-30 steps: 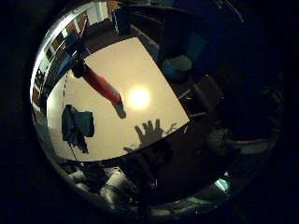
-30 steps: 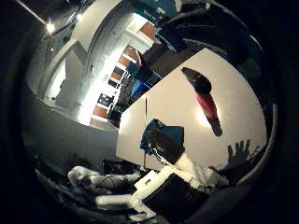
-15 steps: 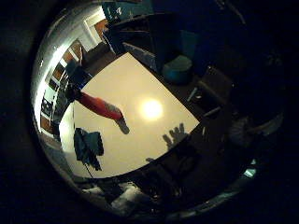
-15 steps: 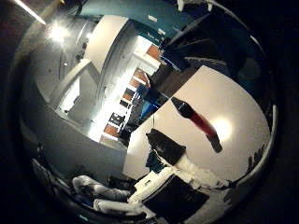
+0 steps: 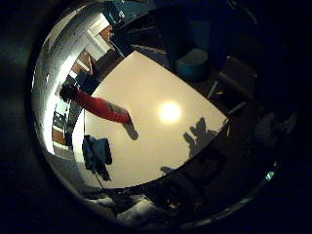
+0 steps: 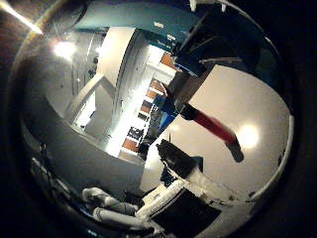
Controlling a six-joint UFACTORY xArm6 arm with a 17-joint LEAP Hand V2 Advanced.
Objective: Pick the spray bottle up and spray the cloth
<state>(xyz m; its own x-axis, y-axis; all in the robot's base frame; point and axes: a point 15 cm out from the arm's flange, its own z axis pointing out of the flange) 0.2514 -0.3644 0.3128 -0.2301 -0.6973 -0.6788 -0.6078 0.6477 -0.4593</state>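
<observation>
Two task things sit on the pale, smooth-topped desk [image 5: 161,87], well apart from the hand: a tall red plastic spray bottle with a dark trigger head [image 5: 100,106], standing upright, and a crumpled dark blue cloth [image 5: 96,153] lying flat near the desk's edge. Taking the desk's middle as the dial's centre in the little-finger-side view, the bottle stands at about nine o'clock and the cloth at about seven, the two near each other but apart.

The white and black hand [image 6: 198,181] shows only as a body part and a dark fingertip near the thumb-side view's middle; whether its fingers are straight or curled I cannot tell, though it appears to have hold of nothing.

The bottle looks stiff, light to middling depending on fill, which cannot be seen, and likely slick. The best hold is probably round the neck just under the head, leaving a finger for the trigger. It looks top-heavy, so a nudge could tip it. The cloth is soft and limp.

No label or writing is legible.
</observation>
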